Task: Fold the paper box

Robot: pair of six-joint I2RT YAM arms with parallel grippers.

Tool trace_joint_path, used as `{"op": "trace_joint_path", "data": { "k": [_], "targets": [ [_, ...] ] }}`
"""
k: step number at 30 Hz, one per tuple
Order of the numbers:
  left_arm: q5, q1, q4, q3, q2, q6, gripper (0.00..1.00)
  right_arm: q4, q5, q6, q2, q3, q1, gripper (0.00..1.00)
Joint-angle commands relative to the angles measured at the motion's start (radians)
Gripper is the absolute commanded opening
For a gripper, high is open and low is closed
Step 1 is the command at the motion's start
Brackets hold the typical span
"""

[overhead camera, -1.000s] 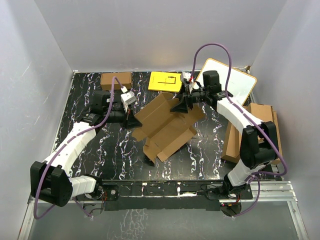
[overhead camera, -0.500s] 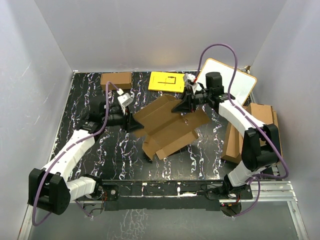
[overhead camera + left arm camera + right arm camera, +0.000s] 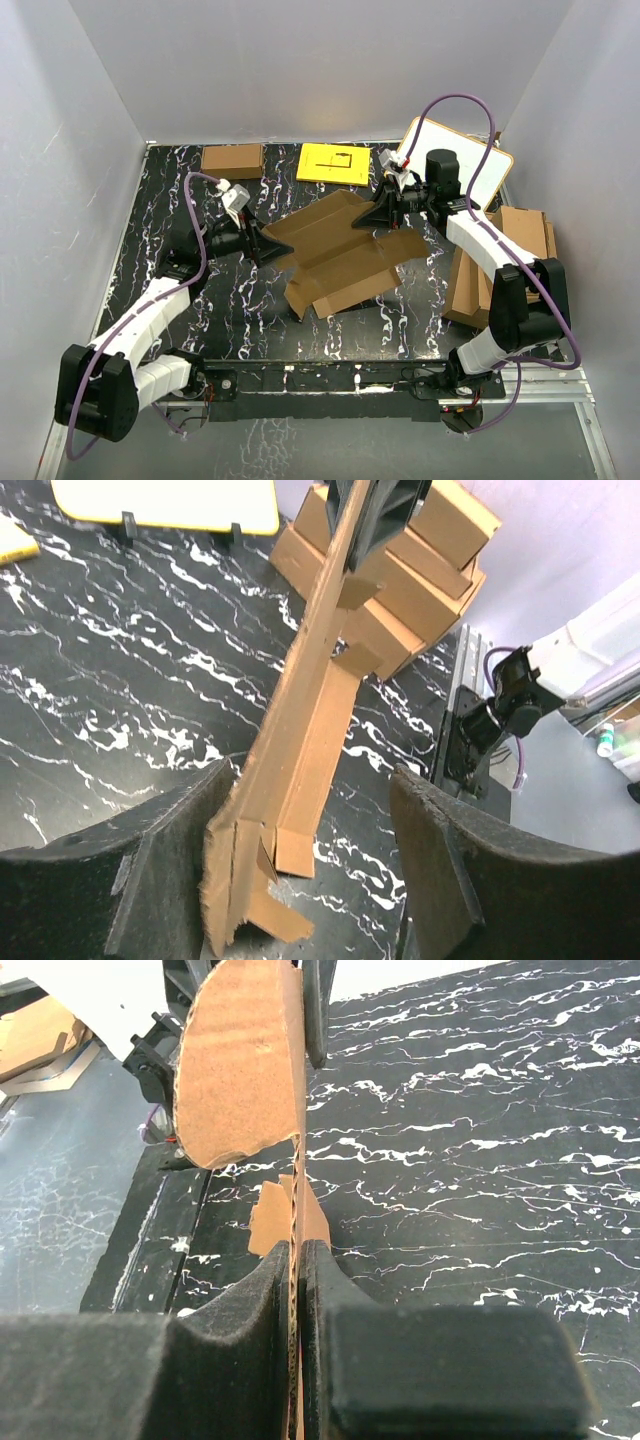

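The paper box [image 3: 340, 257] is held up above mid-tabletop [image 3: 420, 300] between the left hand [image 3: 270, 245] and right hand [image 3: 384, 214]. Behind it sit a carton [image 3: 232, 158], sheet [image 3: 333, 163] and board [image 3: 485, 170]. Cardboard pile [image 3: 525, 232] at right.

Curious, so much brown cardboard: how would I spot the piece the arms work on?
Find the middle of the black marbled table, in front of the yellow sheet. The paper box is held up right above there. Unlike the closed carton and the stacked pile, it is opened out, flaps spread.

Paper box [image 3: 340, 255]: matt brown cardboard, cut edges rough, fibrous. Surface [image 3: 230, 300]: black marble pattern, white veins, smooth, faint sheen. Left tool [image 3: 312, 775], right tool [image 3: 297, 1260]: black, matt, grainy. Cable [image 3: 462, 97]: smooth purple plastic. Yellow sheet [image 3: 334, 164]: smooth paper.
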Motion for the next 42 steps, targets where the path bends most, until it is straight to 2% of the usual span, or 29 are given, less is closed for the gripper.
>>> {"op": "trace_joint_path", "data": {
  "k": [1, 4, 13, 23, 27, 29, 34, 35, 39, 42],
  "targets": [
    [0.041, 0.022, 0.153, -0.001, -0.010, -0.067, 0.62, 0.089, -0.057, 0.016, -0.031, 0.000, -0.005, 0.08],
    [0.076, 0.034, 0.194, 0.000, 0.018, -0.093, 0.58, 0.100, -0.063, 0.026, -0.029, -0.001, -0.006, 0.08],
    [0.154, 0.043, 0.253, 0.026, 0.107, -0.160, 0.34, 0.124, -0.065, 0.051, -0.016, -0.006, -0.006, 0.08],
    [0.164, 0.043, 0.274, 0.027, 0.120, -0.167, 0.24, 0.124, -0.067, 0.055, -0.006, -0.004, -0.006, 0.08],
    [0.175, 0.044, 0.276, 0.031, 0.130, -0.163, 0.10, 0.125, -0.070, 0.057, -0.005, -0.003, -0.005, 0.08],
    [0.186, 0.044, 0.279, 0.035, 0.134, -0.159, 0.00, 0.125, -0.069, 0.058, -0.005, -0.003, -0.006, 0.08],
    [0.197, 0.043, 0.215, 0.057, 0.131, -0.089, 0.00, 0.124, -0.059, 0.060, -0.006, -0.005, -0.005, 0.09],
    [0.195, 0.044, 0.180, 0.066, 0.123, -0.065, 0.00, 0.123, -0.053, 0.060, -0.006, -0.006, -0.005, 0.13],
    [0.154, 0.043, -0.073, 0.123, 0.068, 0.164, 0.00, 0.098, -0.018, 0.047, -0.038, -0.009, -0.017, 0.46],
    [0.115, 0.044, -0.235, 0.149, 0.024, 0.299, 0.00, 0.056, 0.002, -0.001, -0.091, -0.020, -0.073, 0.66]
  ]
}}
